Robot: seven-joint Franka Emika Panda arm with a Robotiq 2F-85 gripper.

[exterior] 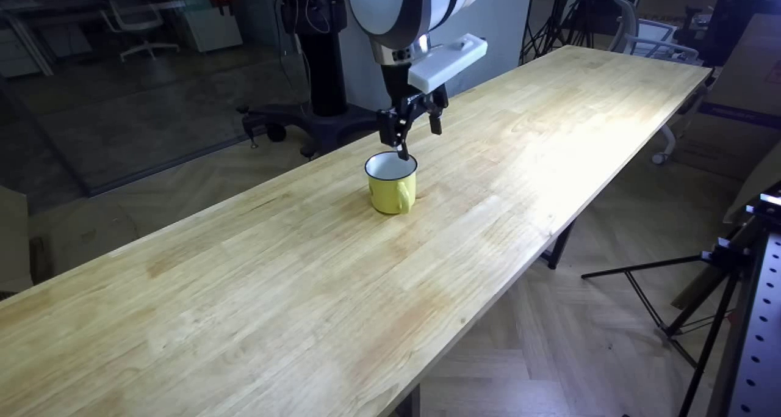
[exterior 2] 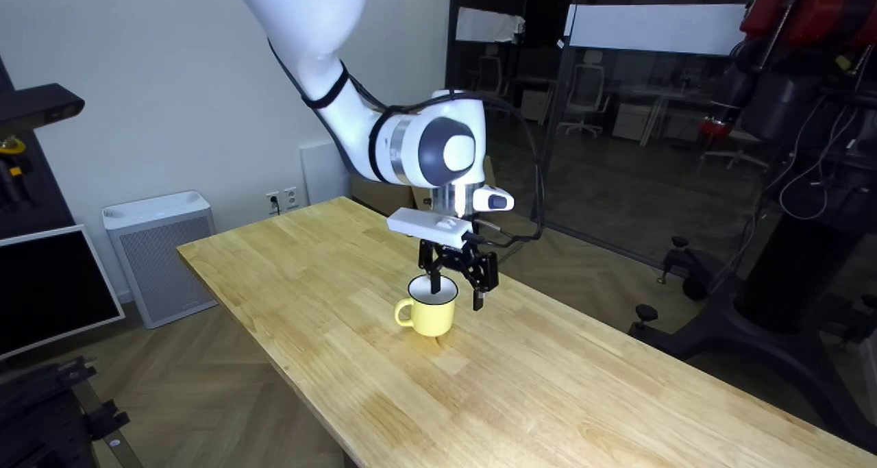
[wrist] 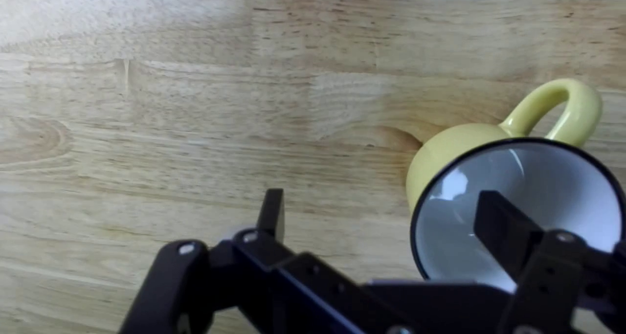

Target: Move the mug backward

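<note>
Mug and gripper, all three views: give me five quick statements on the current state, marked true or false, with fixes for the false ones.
1. The mug stands upright on the table. True.
2. The gripper is shut. False: its fingers stand apart.
3. In the wrist view, one finger overlaps the mug's opening. True.
4. The mug's inside is black. False: it is whitish.
5. The handle shows in both exterior views. True.
</note>
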